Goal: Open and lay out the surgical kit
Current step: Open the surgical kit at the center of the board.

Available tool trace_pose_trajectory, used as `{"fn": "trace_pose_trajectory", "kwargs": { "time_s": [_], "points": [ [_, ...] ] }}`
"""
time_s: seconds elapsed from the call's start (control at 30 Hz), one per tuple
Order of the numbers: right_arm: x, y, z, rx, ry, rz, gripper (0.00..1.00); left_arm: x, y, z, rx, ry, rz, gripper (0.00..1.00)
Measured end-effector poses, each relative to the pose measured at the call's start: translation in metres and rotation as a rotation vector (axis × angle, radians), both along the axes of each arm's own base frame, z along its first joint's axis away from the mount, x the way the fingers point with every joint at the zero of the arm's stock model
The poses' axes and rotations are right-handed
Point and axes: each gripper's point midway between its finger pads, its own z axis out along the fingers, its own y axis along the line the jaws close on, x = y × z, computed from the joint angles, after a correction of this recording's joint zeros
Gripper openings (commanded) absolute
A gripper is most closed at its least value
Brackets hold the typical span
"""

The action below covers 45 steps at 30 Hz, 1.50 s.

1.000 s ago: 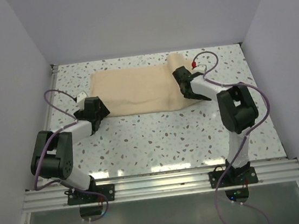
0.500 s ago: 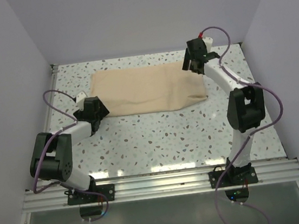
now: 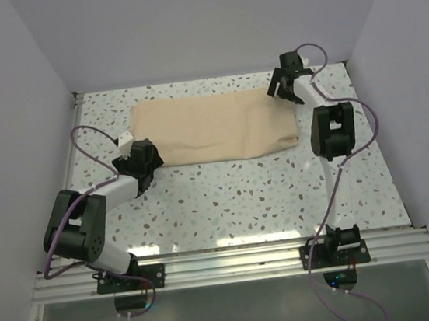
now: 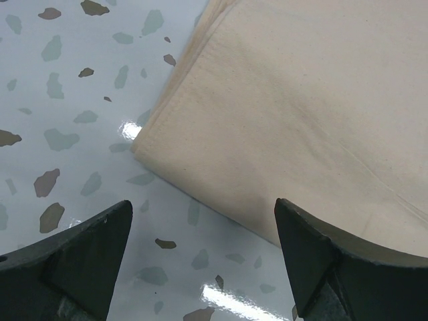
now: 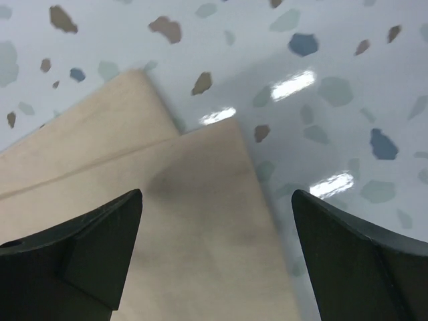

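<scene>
The surgical kit (image 3: 210, 126) lies as a folded beige cloth bundle across the far half of the table; its contents are hidden inside. My left gripper (image 3: 145, 158) hovers open at the bundle's near left corner (image 4: 144, 144), with bare table between its fingers. My right gripper (image 3: 287, 89) stands open over the bundle's far right corner (image 5: 221, 134), where two layered cloth edges show. Neither gripper holds anything.
A speckled white table (image 3: 227, 198) carries the bundle. Grey walls close in on the left, right and back. The right arm's elbow (image 3: 330, 132) hangs just right of the bundle's right edge. An aluminium rail (image 3: 227, 264) runs along the near edge.
The right arm swung from the bundle's near right part to its far right corner, and the cloth flap that stood raised there now lies flat. The left gripper crept slightly toward the bundle.
</scene>
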Motion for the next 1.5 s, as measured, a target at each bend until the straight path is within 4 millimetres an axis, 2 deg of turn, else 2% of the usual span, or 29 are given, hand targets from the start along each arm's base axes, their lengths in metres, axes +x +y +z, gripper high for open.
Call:
{"fn": "trace_pose_trajectory", "kwargs": {
  "time_s": [0.1,0.2,0.3,0.43,0.53,0.57,0.63,0.67,0.73,0.77,1.1,1.3,1.33,1.4,1.5],
  "points": [
    [0.003,-0.024,0.003,0.004,-0.008,-0.039,0.98,-0.001,-0.002,0.001,0.02,-0.002,-0.002,0.91],
    [0.002,-0.039,0.002,0.012,-0.006,-0.062,0.98,-0.001,-0.003,0.002,0.034,-0.005,0.001,0.92],
    [0.004,-0.038,-0.002,0.035,-0.004,-0.051,0.93,-0.002,-0.003,0.003,0.042,-0.007,0.004,0.91],
    [0.015,-0.021,-0.006,0.08,-0.02,-0.01,0.84,-0.001,-0.002,0.004,0.047,-0.011,0.009,0.92],
    [0.024,-0.011,-0.005,0.113,-0.04,0.02,0.67,0.001,-0.002,0.006,0.048,-0.017,0.012,0.92],
    [0.026,-0.008,-0.005,0.125,-0.045,0.026,0.53,0.001,-0.002,0.007,0.048,-0.018,0.012,0.92],
    [0.027,-0.005,-0.007,0.143,-0.043,0.034,0.41,0.002,-0.002,0.007,0.048,-0.02,0.013,0.92],
    [0.027,-0.003,-0.008,0.148,-0.041,0.039,0.25,0.002,-0.002,0.008,0.048,-0.021,0.013,0.92],
    [0.026,-0.001,-0.009,0.158,-0.038,0.043,0.12,0.002,-0.002,0.008,0.049,-0.021,0.014,0.92],
    [0.026,0.0,-0.009,0.169,-0.036,0.043,0.01,0.002,-0.002,0.008,0.049,-0.021,0.014,0.92],
    [0.024,-0.003,-0.009,0.138,-0.038,0.022,0.0,0.002,-0.001,0.008,0.052,-0.021,0.016,0.92],
    [0.007,-0.014,-0.004,0.065,-0.002,-0.024,0.0,0.002,-0.001,0.007,0.052,-0.02,0.017,0.92],
    [0.004,-0.016,-0.002,0.056,0.003,-0.03,0.02,0.002,-0.001,0.007,0.053,-0.019,0.016,0.92],
    [0.001,-0.02,0.003,0.037,0.007,-0.04,0.11,0.001,-0.001,0.006,0.054,-0.016,0.016,0.92],
    [-0.002,-0.023,0.011,0.022,0.007,-0.046,0.16,0.001,-0.001,0.005,0.055,-0.014,0.016,0.92]
  ]
}}
